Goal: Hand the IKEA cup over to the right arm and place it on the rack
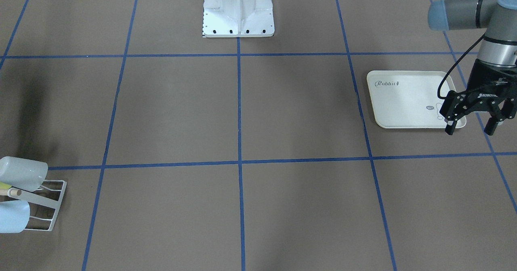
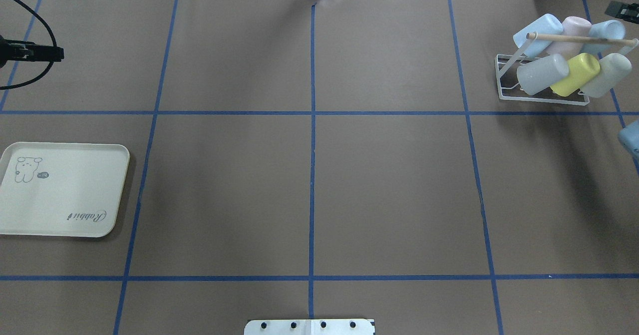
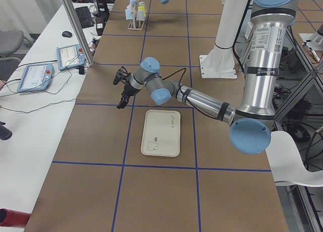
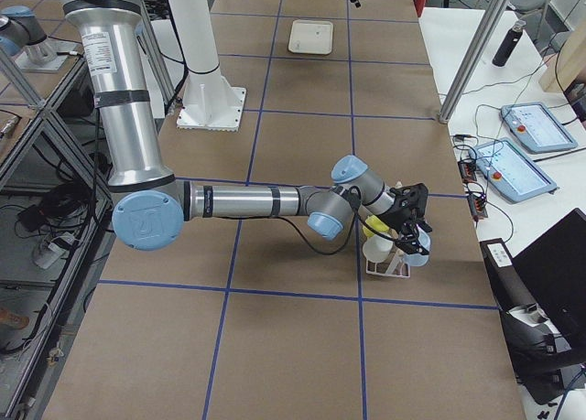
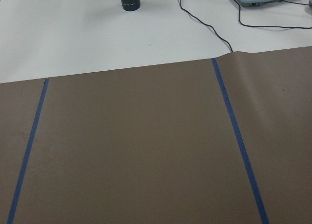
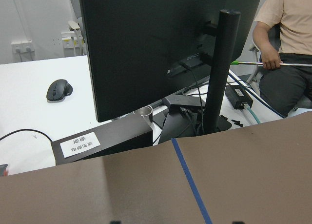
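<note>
- IKEA cups (image 2: 576, 75) all sit on the rack (image 2: 498, 75), in the far right corner of the worktop (image 2: 389, 190) as you see it from overhead. There are six, slanted on the prongs in two rows of three under the wooden dowel (image 2: 579, 38).
- Right arm (image 4: 238, 200) stretches high across the worktop to the rack. The right gripper (image 4: 412, 220) is just beside the cups, at the outer end of the rack. From the side view you cannot tell whether it touches one.
- In the right wrist view only two dark fingertips (image 6: 237, 222) peek in at the bottom edge. They are wide apart with nothing between them, so that gripper reads as spread and empty.
- Left gripper (image 1: 469, 129) hangs above the worktop, well apart from the rack, jaws spread and holding nothing.
- In the front-facing view it overlaps a corner of the rabbit-print tray (image 2: 75, 175). The left side view puts it past the tray, toward your side.
- The white robot base (image 1: 238, 10) stands between tray and rack, at the robot's edge.
- Past the worktop's edge by the rack stand a monitor (image 6: 156, 48) and a mouse (image 6: 58, 90), and a person (image 6: 287, 48) is seated there.
</note>
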`<state>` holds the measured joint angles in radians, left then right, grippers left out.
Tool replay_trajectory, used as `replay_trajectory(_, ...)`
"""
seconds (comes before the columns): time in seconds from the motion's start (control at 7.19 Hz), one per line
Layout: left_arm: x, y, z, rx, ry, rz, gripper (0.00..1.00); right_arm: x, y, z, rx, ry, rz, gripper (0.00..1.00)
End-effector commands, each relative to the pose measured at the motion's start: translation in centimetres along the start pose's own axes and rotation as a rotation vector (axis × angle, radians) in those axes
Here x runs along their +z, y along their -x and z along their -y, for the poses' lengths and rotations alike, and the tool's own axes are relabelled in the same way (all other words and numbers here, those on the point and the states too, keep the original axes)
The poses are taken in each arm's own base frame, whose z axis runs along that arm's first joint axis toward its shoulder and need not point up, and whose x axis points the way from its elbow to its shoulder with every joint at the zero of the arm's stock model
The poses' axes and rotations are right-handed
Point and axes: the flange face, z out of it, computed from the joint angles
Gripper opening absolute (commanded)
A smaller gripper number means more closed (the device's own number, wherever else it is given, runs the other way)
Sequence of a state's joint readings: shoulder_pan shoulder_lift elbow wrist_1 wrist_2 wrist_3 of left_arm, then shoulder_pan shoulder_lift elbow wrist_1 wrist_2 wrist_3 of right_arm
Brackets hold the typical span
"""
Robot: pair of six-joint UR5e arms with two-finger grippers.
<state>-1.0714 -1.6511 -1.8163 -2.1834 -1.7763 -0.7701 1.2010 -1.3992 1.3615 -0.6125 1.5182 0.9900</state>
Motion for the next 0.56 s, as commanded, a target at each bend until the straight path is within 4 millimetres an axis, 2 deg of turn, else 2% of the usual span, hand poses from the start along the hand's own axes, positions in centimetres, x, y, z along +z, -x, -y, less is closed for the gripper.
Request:
replay_trajectory(0.0, -0.2, 1.4, 0.8, 0.025, -0.004, 0.02, 1.0, -0.5, 1.6, 0.5, -0.006, -0.003, 0.033, 1.0)
replay_trajectory(0.14, -0.6, 3.9, 1.8, 0.128, 0.016, 0.08, 1.0, -0.9, 2.3, 0.4, -0.019, 0.039, 0.072, 1.0)
replay_trajectory(0.28, -1.5, 6.4, 2.9, 0.192, 0.029, 0.121, 1.0, -1.2, 1.9, 0.9, -0.03, 0.076, 0.097, 1.0)
replay_trajectory(0.42, -2.9, 9.7, 3.9, 0.17, 0.117, 0.094, 1.0, -1.7, 0.4, 2.7, -0.145, 0.115, 0.106, 1.0)
